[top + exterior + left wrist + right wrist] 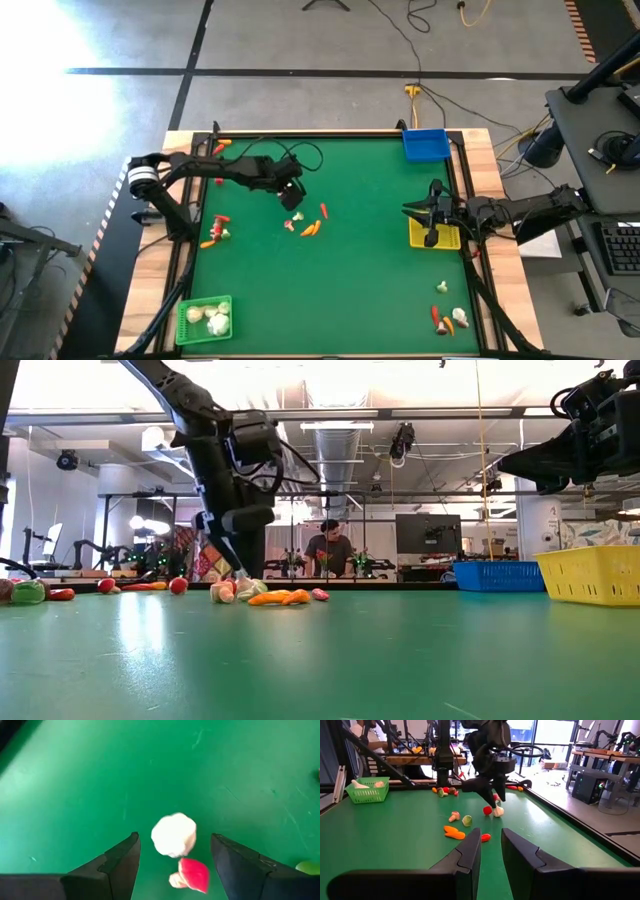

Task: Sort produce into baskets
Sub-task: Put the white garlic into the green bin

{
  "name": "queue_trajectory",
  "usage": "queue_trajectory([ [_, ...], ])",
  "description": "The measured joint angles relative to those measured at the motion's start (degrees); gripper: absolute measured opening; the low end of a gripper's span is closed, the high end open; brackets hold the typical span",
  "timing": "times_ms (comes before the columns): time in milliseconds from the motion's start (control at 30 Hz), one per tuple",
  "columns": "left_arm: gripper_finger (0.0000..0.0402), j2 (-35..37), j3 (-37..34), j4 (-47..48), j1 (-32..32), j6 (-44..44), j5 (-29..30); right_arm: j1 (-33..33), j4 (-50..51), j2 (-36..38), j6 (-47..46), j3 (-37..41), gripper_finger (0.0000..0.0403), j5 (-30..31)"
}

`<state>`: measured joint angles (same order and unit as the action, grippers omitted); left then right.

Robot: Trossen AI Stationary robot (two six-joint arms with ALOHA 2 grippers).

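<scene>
We note the left hand (295,201) low over the middle of the green bench (360,280), fingers spread wide with a white bulb (173,834) and a red-and-white piece (192,874) lying between them, neither gripped. Just beside it lie two orange carrots (311,228) and a small red piece (325,210) — close company on the near side; the mat towards the centre and right is open. The right hand (431,222) hovers over the yellow basket (448,238) at the right edge, fingers narrowly apart, holding nothing we can see. The blue basket (425,144) sits at the far right corner, the green basket (205,320) with white bulbs at the near left corner. More produce lies by the left edge (215,233) and near right corner (448,317).
</scene>
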<state>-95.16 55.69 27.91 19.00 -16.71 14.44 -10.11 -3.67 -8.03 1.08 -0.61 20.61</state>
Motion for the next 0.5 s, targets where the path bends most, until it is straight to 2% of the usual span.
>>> queue_trajectory([
  [200,0.0224,-0.2,-2.1,-2.5,0.0,-2.3,-0.4,0.0,0.0,0.0,0.0,0.0,0.0068,0.0],
  [500,0.0224,-0.4,-7.3,-12.9,0.0,-3.3,-0.4,0.0,0.0,0.0,0.0,0.0,0.0068,0.0],
])
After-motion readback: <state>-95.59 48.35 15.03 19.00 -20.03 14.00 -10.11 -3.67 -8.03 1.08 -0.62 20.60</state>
